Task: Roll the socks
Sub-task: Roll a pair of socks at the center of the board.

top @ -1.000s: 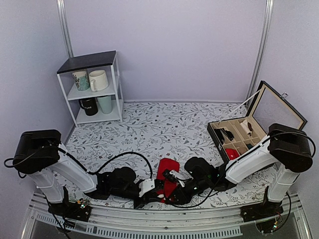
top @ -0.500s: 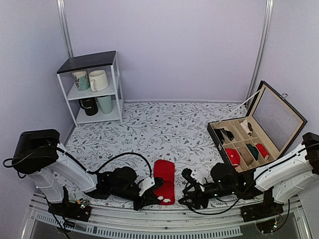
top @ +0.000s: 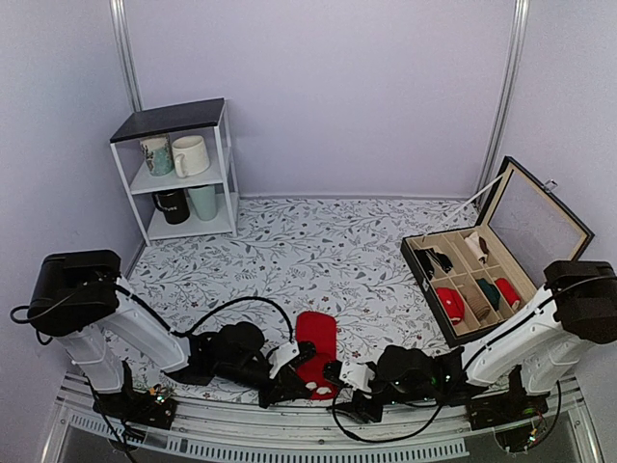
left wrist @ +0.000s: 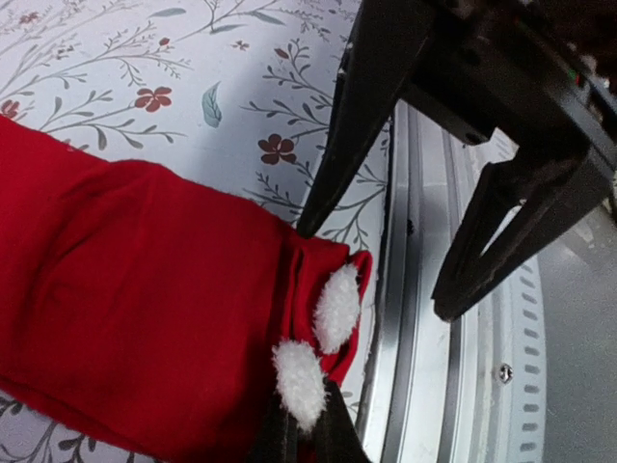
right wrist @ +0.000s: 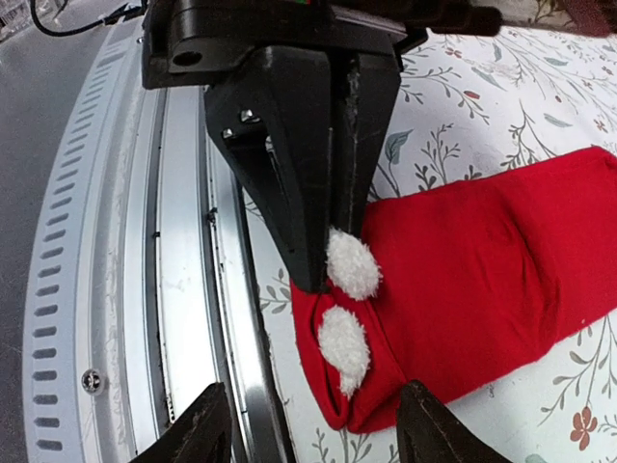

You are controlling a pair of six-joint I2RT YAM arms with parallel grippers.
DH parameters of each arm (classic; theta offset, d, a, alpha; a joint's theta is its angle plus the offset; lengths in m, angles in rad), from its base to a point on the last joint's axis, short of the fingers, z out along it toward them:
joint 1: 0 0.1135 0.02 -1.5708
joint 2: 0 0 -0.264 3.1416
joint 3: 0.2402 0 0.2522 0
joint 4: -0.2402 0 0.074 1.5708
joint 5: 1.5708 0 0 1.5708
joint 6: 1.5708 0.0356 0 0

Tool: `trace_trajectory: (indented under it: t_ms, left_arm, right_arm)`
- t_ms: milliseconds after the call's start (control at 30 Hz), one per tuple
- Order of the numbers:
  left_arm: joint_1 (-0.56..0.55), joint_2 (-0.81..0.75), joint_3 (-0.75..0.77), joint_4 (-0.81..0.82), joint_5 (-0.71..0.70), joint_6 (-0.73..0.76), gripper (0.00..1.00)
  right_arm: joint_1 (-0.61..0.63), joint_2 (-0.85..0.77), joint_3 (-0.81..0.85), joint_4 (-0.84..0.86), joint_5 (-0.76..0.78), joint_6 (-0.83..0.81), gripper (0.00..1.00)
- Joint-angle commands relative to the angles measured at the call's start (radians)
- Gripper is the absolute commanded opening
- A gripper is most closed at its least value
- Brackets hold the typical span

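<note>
— Floral-print desk (top: 318, 246) under lilac walls. Where are the red socks (top: 318, 345)?
— Flat near the front edge, between the two arms, running away from the metal rail (top: 241, 436). Two white fluffy tufts (left wrist: 336, 307) sit at the near end.
— Left tool (top: 307, 384)?
— Pinched tight on that near end, right by the tufts; the wrist view shows its fingers (left wrist: 289, 439) closed together on the red knit.
— Right tool (top: 339, 397)?
— Spread wide and holding nothing. It's low over the rail, and one fingertip (left wrist: 307, 224) comes to the sock's edge.
— Farther out?
— An open compartment case (top: 416, 262) to the right, with red and green rolls (top: 449, 301) inside. A white shelf (top: 169, 119) of mugs (top: 190, 154) stands at the back left.
</note>
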Motion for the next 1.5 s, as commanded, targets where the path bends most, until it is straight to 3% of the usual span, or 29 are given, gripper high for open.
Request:
trace_trajectory:
  t_ms: [0, 300, 600, 700, 933, 1167, 1467]
  left_arm:
    - [0.009, 0.042, -0.031, -0.077, 0.034, -0.012, 0.00]
    - [0.015, 0.046, -0.037, -0.068, 0.049, -0.013, 0.00]
    - [0.015, 0.049, -0.035, -0.067, 0.056, -0.009, 0.00]
    - [0.015, 0.036, -0.034, -0.077, 0.034, 0.000, 0.04]
    - [-0.004, -0.156, -0.064, -0.114, -0.149, 0.080, 0.58]
    - [-0.103, -0.334, -0.081, -0.143, -0.342, 0.304, 0.53]
    - [-0.160, -0.237, -0.073, -0.061, -0.427, 0.375, 0.54]
  right_arm:
    - [0.025, 0.060, 0.047, 0.052, 0.074, -0.038, 0.59]
    - [0.027, 0.158, 0.079, 0.071, 0.100, -0.039, 0.54]
    - [0.027, 0.177, 0.066, 0.053, 0.151, 0.026, 0.12]
    - [0.013, 0.168, 0.058, 0.025, 0.117, 0.075, 0.05]
    - [-0.075, 0.163, 0.038, -0.038, -0.104, 0.228, 0.05]
    - [-0.202, 0.222, 0.031, -0.067, -0.333, 0.363, 0.05]
    - [-0.246, 0.291, 0.095, -0.185, -0.474, 0.450, 0.05]
